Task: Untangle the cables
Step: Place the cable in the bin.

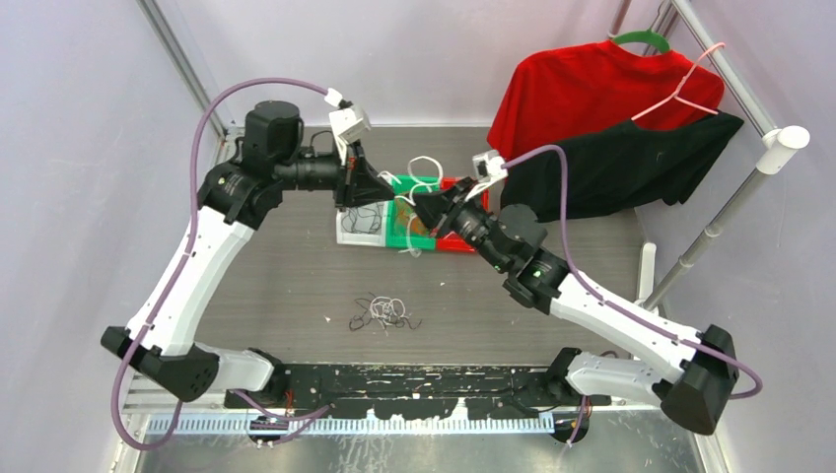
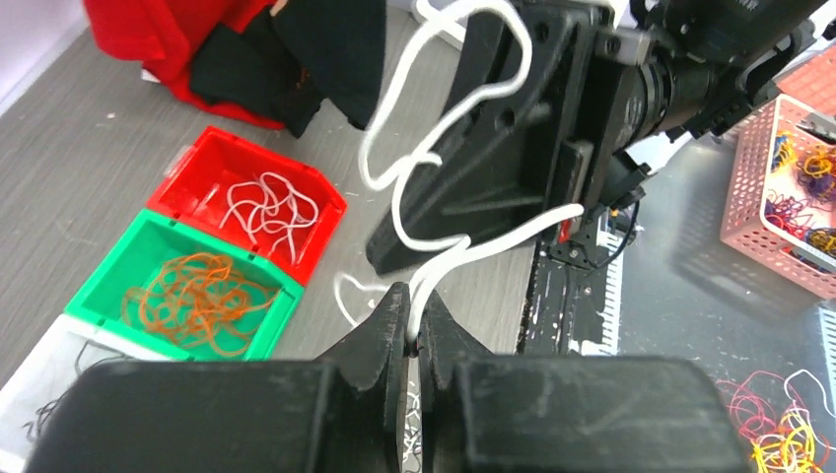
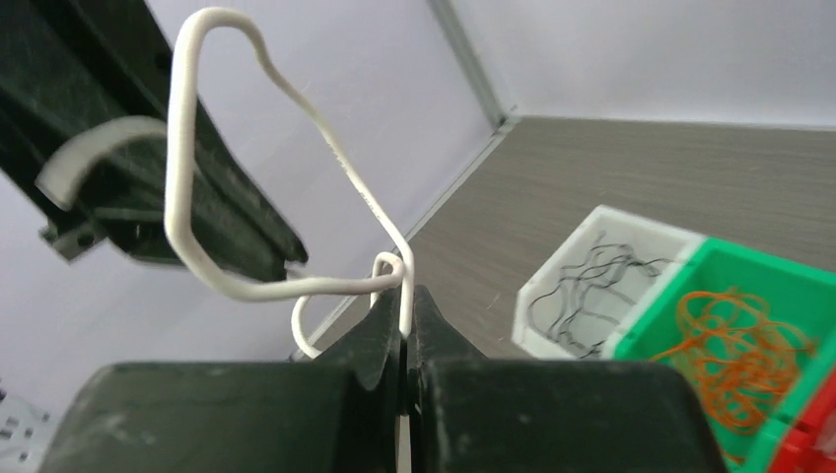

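Left end effector (image 2: 414, 325) and right end effector (image 3: 406, 313) both pinch one white cable (image 2: 434, 148). Next, it probably goes in the red bin (image 2: 182, 177).

Walls: I am looking at pale lilac panels (image 1: 69, 148) closing in the left, back and right sides.
Corner post: a grey metal strut (image 1: 175, 54) is slanting up the rear left corner.
Tabletop: a grey wood-grain surface (image 1: 296, 281) is spreading across the middle of my overhead view.
Rack: a grey rail (image 1: 725, 217) with a white end cap (image 1: 786, 148) is angling down the right side.
Garments: a red shirt (image 1: 582, 94) is hanging from a green hanger (image 1: 641, 39); a black garment (image 1: 631, 168) is draping below it, a pink hanger (image 1: 690, 84) showing between them.
Basket: a pink mesh basket (image 2: 754, 187) is sitting off to one side in my left wrist view.
Light: even, soft light is falling from above, casting only faint shadows.
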Motion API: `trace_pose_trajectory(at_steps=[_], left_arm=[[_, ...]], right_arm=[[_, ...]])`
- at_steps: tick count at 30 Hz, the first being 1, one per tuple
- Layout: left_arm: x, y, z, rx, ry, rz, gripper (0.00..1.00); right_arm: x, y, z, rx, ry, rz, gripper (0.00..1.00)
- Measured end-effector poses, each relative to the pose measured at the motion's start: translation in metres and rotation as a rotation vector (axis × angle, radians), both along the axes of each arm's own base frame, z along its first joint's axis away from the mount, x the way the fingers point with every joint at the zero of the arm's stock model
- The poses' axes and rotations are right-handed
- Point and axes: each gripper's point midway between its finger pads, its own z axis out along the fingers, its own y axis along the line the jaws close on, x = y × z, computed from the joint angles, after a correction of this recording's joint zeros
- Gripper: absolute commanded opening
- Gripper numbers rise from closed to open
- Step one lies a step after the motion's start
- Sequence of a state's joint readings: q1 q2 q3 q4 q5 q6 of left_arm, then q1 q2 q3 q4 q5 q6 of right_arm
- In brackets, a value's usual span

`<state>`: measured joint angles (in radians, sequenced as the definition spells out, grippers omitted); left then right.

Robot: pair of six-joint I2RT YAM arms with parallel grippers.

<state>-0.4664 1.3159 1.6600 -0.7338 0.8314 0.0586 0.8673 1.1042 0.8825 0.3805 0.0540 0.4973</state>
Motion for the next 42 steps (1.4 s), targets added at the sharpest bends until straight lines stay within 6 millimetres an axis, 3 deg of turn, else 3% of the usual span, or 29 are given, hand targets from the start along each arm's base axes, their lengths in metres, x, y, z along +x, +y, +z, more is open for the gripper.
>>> trace_pose_trajectory(at_steps=[5, 9, 10, 13, 15, 19, 22, 25, 32, 38, 42], left_arm=[[0.007, -0.026, -0.018, 0.075, 0.0, -0.058, 0.26], [0.029, -0.049, -0.045, 0.171, 0.023, -0.074, 0.3], [0.036, -0.054, -0.051, 0.192, 0.03, -0.077, 0.35], [0.06, -0.07, -0.072, 0.251, 0.057, -0.085, 0.67], [0.072, -0.077, -0.088, 0.289, 0.077, -0.093, 0.98], [0.074, -0.076, -0.119, 0.374, 0.136, -0.133, 1.0], [0.064, -0.066, -0.131, 0.433, 0.169, -0.173, 1.0], [0.051, -0.055, -0.136, 0.481, 0.183, -0.216, 0.99], [0.037, -0.017, -0.139, 0.583, 0.221, -0.2, 1.0], [0.058, 0.052, -0.11, 0.583, 0.237, 0.023, 1.0], [0.058, 0.096, -0.1, 0.599, 0.258, 0.153, 1.0]], right_arm=[[0.02, -0.053, 0.013, 0.026, 0.002, -0.192, 0.01], [0.039, -0.096, 0.005, -0.006, 0.034, -0.382, 0.01], [0.043, -0.103, 0.002, -0.021, 0.041, -0.419, 0.01], [0.06, -0.127, -0.017, -0.092, 0.074, -0.527, 0.01], [0.073, -0.138, -0.032, -0.137, 0.103, -0.576, 0.01], [0.102, -0.159, -0.071, -0.229, 0.191, -0.664, 0.01], [0.116, -0.172, -0.094, -0.266, 0.251, -0.707, 0.01], [0.123, -0.178, -0.103, -0.274, 0.273, -0.721, 0.01], [0.141, -0.163, -0.12, -0.315, 0.316, -0.682, 0.01], [0.145, -0.148, -0.144, -0.352, 0.392, -0.619, 0.01], [0.152, -0.139, -0.129, -0.331, 0.396, -0.594, 0.01]])
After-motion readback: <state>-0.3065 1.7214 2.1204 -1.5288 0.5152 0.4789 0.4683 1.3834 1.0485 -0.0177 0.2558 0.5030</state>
